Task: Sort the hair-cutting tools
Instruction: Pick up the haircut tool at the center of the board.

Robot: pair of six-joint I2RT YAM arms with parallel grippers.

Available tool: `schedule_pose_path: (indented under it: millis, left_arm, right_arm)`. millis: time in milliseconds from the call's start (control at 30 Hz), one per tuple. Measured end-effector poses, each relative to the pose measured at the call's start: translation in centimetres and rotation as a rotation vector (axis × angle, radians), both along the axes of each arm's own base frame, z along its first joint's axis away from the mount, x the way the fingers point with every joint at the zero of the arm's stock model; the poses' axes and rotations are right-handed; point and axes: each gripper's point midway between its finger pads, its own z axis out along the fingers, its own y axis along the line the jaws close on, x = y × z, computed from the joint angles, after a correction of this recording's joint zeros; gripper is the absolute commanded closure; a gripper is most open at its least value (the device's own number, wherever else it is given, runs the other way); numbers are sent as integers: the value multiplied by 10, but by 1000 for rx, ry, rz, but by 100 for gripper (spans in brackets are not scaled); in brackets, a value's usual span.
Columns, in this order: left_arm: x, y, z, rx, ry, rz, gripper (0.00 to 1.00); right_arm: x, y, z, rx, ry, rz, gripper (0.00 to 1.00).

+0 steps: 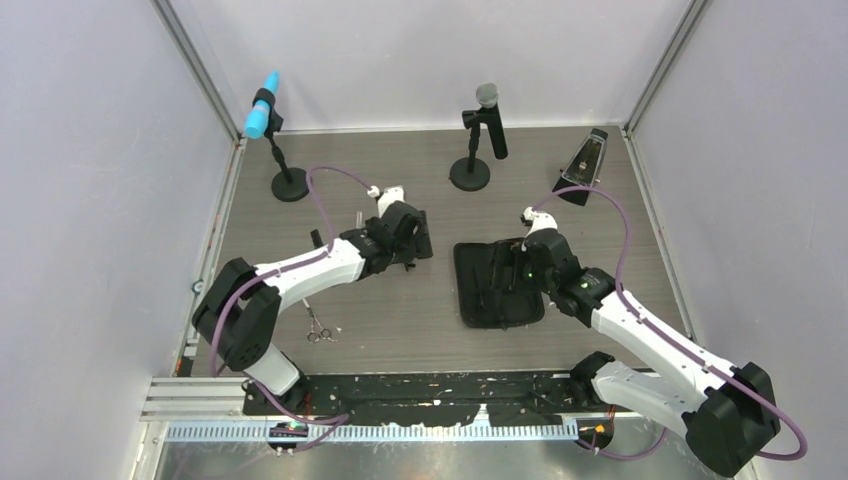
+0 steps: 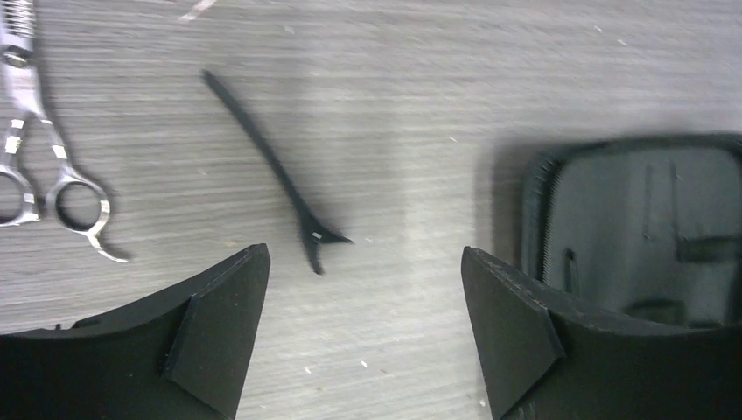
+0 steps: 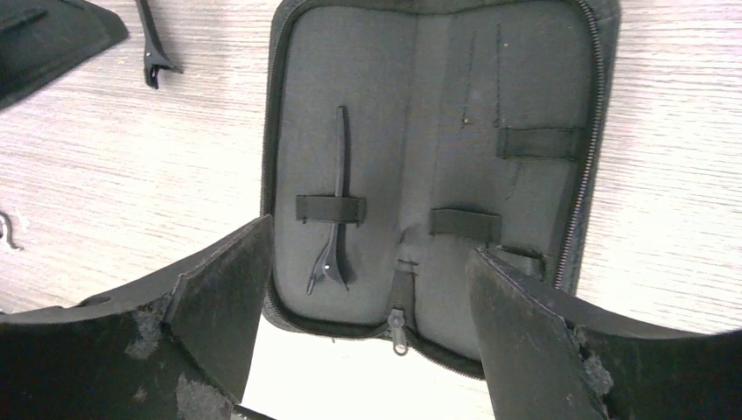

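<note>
Left gripper: jaws spread wide, empty, low over the table.
Loose hair clip: flat on the table just ahead of my left gripper, left of its centre line, slanting away; touches neither finger.
Scissors: farther left, outside the left finger.
Right gripper: wide open, holding nothing, above the zip case.
Stowed hair clip: tucked under a strap, ahead of the right gripper.
Risk: I judge the thin, skewed loose clip may skid or pivot away if the closing fingers meet it unevenly.
</note>
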Motion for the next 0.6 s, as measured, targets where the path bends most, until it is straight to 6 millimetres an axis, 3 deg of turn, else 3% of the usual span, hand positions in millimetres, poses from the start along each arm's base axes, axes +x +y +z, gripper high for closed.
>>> schedule_pose_path:
  millis: [233,333,433,600]
  left_arm:
    - [20,34,-25,77,60,86,32]
    - [28,34,-34,98,88,91,42]
    - [37,27,-42,103,112,86,44]
    - [34,27,-57,117,155,72,52]
  right_arm:
    - [-1,-10,-2,-45,-7,-22,12]
    - [-1,-12,-3,-57,-7,-24,12]
    - [0,-14,-3,-64,-10,-26,12]
    - [0,-15,-3,-68,-12,-30,12]
